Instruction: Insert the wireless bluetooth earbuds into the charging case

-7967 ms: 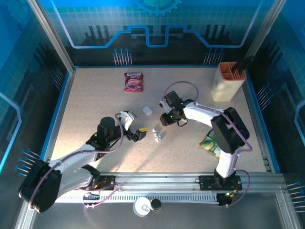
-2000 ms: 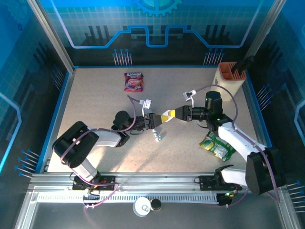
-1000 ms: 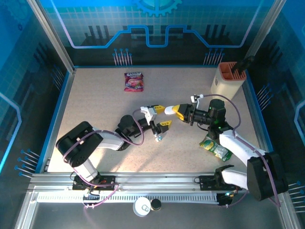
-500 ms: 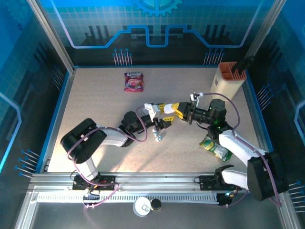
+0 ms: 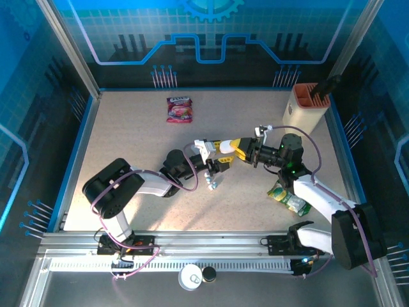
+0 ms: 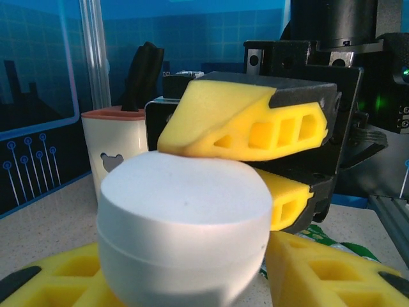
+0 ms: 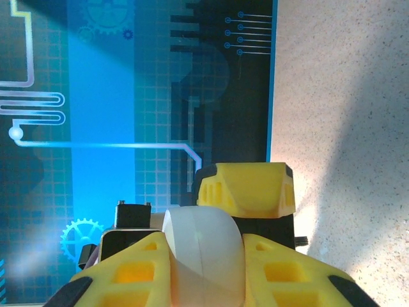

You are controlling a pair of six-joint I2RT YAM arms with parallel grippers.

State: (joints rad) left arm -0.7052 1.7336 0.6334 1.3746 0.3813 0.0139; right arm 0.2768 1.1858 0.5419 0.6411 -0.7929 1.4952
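Left tool (image 6: 185,281) is part open around the closed charging case (image 6: 182,217) low down. Right tool (image 7: 204,275) clamps the same case, over mid-tabletop (image 5: 128,147). Wireless bluetooth earbuds (image 5: 211,182) lie on the tabletop just below the tools.

My read: the lid needs opening. Grip the base firmly with the left, right on the lid only, pry slowly.

Count:
- case: 1
- earbuds: maybe 2, too small to be sure
- pink pouch (image 5: 179,109): 1
- green packet (image 5: 287,195): 1
- beige holder (image 5: 304,112): 1

Left arm (image 5: 144,184) and right arm (image 5: 316,192): white link shells between black joint housings. Purple cables (image 5: 309,141) loop alongside. Fingers (image 6: 255,125) yellow, black-backed, with rectangular cut-outs. Green lamp (image 6: 404,72) lit.
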